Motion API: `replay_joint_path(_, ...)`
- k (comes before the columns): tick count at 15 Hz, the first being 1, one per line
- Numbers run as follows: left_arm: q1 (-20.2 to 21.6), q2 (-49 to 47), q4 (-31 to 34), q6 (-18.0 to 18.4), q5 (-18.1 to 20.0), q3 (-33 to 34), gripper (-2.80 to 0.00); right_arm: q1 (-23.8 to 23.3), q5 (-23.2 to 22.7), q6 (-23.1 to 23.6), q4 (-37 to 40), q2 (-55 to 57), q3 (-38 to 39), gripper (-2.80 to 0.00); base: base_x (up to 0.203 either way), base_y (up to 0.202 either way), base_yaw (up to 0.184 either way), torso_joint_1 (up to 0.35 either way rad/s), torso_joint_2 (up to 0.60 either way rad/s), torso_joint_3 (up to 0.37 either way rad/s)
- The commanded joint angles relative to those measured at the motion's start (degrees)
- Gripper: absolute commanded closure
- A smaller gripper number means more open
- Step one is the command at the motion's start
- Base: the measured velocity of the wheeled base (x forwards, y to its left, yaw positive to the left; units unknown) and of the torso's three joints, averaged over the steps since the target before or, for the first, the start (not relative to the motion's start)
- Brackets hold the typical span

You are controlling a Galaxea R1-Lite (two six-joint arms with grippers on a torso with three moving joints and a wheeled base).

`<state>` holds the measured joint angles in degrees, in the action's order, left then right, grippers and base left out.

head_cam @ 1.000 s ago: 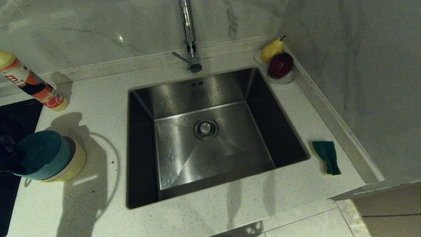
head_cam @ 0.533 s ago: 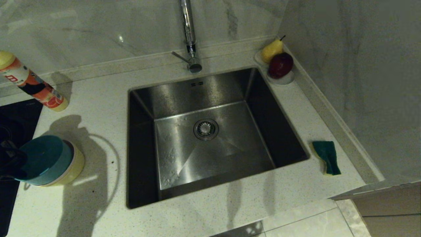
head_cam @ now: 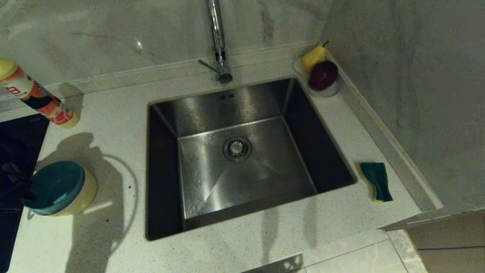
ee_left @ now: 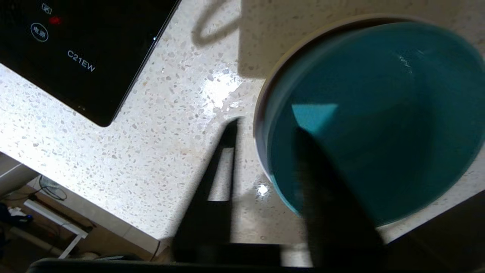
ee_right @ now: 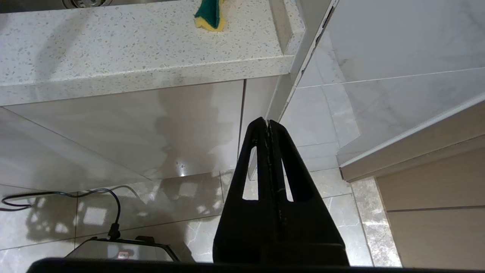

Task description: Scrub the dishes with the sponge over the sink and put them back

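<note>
The light blue bowl [head_cam: 55, 185] [ee_left: 379, 113] sits level on top of the yellow bowl [head_cam: 88, 191], left of the sink [head_cam: 227, 102]. A pale rim [ee_left: 261, 98] of another bowl shows just under the blue one. My left gripper [head_cam: 15, 182] [ee_left: 265, 127] is at the stack's left side, open. One of its fingers [ee_left: 223, 151] is outside the blue bowl's rim and the other is inside, not pinching it. The sponge [head_cam: 377, 181] [ee_right: 210, 15] lies green side up on the counter right of the sink. My right gripper [ee_right: 268, 121] hangs shut out past the counter's front edge.
A tall faucet [head_cam: 218, 41] rises behind the sink. An orange and yellow bottle [head_cam: 38, 98] leans at the far left, above a black hob [head_cam: 19, 129]. A white dish with a pear and a red apple [head_cam: 322, 76] sits in the back right corner by the wall.
The blue bowl was tilted and held up by my left gripper; it has come down level onto the stack. The gripper's jaws have parted from its rim.
</note>
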<state>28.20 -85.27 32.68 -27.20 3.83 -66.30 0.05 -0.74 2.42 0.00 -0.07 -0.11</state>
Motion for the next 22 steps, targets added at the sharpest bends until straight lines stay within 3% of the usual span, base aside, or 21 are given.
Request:
replay_joint_path(1, 0.0, -0.2, 0.1, -0.2, 0.2, -0.4, -2.80, 0.0, 0.0, 0.0, 0.0, 0.0, 0.0, 0.00, 0.000, 0.000, 0.000, 0.000, 0.00, 0.000)
replay_joint_path(4, 0.1, 0.1, 0.2, -0.5, 0.6, -2.2, -2.80, 0.0, 0.0, 0.0, 0.0, 0.0, 0.0, 0.00, 0.000, 0.000, 0.000, 0.000, 0.00, 0.000)
replay_joint_path(9, -0.7, 1.0, 0.3, 0.4, 2.3, -11.8, -2.80, 0.0, 0.0, 0.0, 0.0, 0.0, -0.1, 0.00, 0.000, 0.000, 0.000, 0.000, 0.00, 0.000)
replay_joint_path(10, -1.5, 0.2, 0.3, 3.3, 2.7, -13.7, 0.00, 0.0, 0.0, 0.0, 0.0, 0.0, 0.0, 0.00, 0.000, 0.000, 0.000, 0.000, 0.00, 0.000)
replay_joint_path(13, -6.4, -1.8, -0.5, 10.5, 3.2, -17.7, 0.00, 0.0, 0.0, 0.0, 0.0, 0.0, 0.0, 0.00, 0.000, 0.000, 0.000, 0.000, 0.00, 0.000)
replay_joint_path(17, -17.9, -2.9, -9.8, 16.5, 2.0, -19.0, 0.00, 0.0, 0.0, 0.0, 0.0, 0.0, -0.1, 0.00, 0.000, 0.000, 0.000, 0.000, 0.00, 0.000)
replay_joint_path(19, -23.4, -1.9, -13.1, 19.2, 1.1, -17.8, 0.00, 0.0, 0.0, 0.0, 0.0, 0.0, 0.0, 0.00, 0.000, 0.000, 0.000, 0.000, 0.00, 0.000)
replay_joint_path(22, -27.2, 5.6, -16.4, 23.6, -0.7, -11.7, 0.00, 0.0, 0.0, 0.0, 0.0, 0.0, 0.0, 0.00, 0.000, 0.000, 0.000, 0.000, 0.00, 0.000)
